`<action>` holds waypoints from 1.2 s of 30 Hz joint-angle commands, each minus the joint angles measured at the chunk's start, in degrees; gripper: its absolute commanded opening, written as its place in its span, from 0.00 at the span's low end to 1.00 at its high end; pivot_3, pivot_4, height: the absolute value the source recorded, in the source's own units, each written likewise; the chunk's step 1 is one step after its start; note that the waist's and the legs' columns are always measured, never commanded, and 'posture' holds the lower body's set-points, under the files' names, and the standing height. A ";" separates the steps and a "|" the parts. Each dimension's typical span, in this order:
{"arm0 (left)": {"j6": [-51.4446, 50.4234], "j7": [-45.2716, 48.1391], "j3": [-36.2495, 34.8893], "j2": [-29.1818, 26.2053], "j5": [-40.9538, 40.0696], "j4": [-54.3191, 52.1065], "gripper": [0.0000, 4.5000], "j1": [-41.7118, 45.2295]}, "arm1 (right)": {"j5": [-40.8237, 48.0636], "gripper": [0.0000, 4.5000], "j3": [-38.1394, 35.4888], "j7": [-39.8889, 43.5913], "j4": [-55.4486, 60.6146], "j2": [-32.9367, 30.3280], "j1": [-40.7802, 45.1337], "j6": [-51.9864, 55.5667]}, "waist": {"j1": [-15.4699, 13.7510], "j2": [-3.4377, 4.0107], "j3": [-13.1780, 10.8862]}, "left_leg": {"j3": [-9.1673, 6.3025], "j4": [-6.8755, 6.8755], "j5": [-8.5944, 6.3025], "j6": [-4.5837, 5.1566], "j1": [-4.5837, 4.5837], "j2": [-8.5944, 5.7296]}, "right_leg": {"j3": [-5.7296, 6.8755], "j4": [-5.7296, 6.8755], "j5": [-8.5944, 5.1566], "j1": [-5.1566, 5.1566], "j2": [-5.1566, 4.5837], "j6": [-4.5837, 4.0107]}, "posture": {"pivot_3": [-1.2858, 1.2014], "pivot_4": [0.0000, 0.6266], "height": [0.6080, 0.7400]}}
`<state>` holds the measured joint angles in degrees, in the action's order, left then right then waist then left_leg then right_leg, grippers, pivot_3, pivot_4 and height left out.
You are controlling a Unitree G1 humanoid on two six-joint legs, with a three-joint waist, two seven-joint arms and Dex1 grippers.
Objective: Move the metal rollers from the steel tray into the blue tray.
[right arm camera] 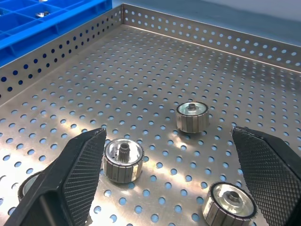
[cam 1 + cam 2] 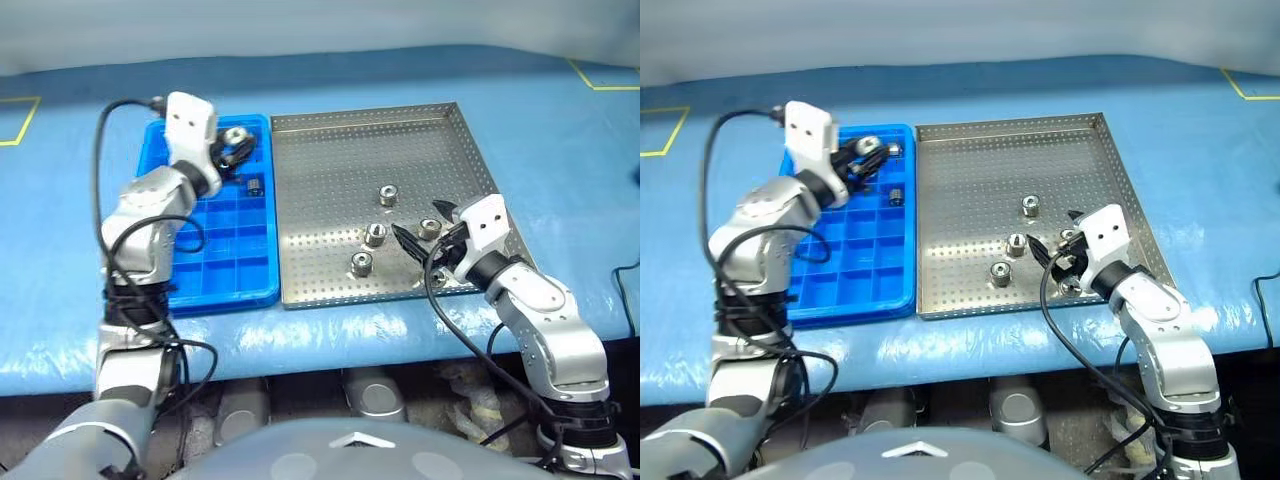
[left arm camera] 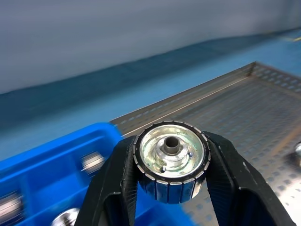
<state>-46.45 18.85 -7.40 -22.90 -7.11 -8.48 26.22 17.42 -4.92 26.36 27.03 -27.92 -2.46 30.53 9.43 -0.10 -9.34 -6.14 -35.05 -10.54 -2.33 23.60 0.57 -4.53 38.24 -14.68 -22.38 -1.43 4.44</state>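
metal rollers (image 2: 375,234) dot the steel tray (image 2: 330,180) around the spread right gripper (image 2: 425,240); left gripper (image 2: 232,145) clamps one.

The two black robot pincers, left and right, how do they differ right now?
The left pincer is shut on a shiny ribbed metal roller; the right pincer is open and holds nothing. The left one is over the bright blue gridded plastic tray; the right one is low over the grey perforated steel tray, among loose rollers. Both have two black fingers.

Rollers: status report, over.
Left hand shut on a roller above the blue tray. Right hand open over the steel tray. Nothing in the way.
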 commanded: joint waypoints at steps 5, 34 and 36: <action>-6.75 -6.94 4.27 -5.86 9.28 -3.63 0.38 -3.42 | 0.29 1.00 0.73 1.10 -0.36 0.39 2.14 -1.21 | -2.73 -0.06 -0.04 | -0.02 0.00 0.00 -0.01 0.04 -0.02 | 0.06 -0.02 0.01 -0.01 -0.03 0.00 | 0.47 0.24 1.00; -3.08 18.99 17.48 4.52 -12.45 -13.83 0.95 -0.82 | -1.46 1.00 -0.87 -1.99 1.96 0.02 0.57 0.27 | -4.12 0.02 0.03 | 0.06 -0.01 -0.07 -0.06 0.08 -0.07 | 0.05 -0.22 0.04 0.07 -0.13 0.00 | 0.44 0.24 1.00; -3.40 20.46 21.73 3.96 -11.75 -11.07 0.95 0.25 | -2.34 1.00 -1.67 -3.27 3.09 -0.34 -0.59 1.33 | -3.22 0.02 0.03 | 0.11 0.01 -0.09 -0.02 0.06 -0.03 | -0.02 -0.20 0.03 0.03 -0.08 -0.01 | 0.44 0.24 1.00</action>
<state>-50.54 37.71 12.69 -18.15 -18.90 -20.43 25.34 15.70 -4.69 24.24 27.50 -27.60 -2.69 31.30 6.21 -0.08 -9.32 -6.04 -35.04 -10.63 -2.36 23.65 0.57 -4.55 38.07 -14.66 -22.38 -1.47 4.43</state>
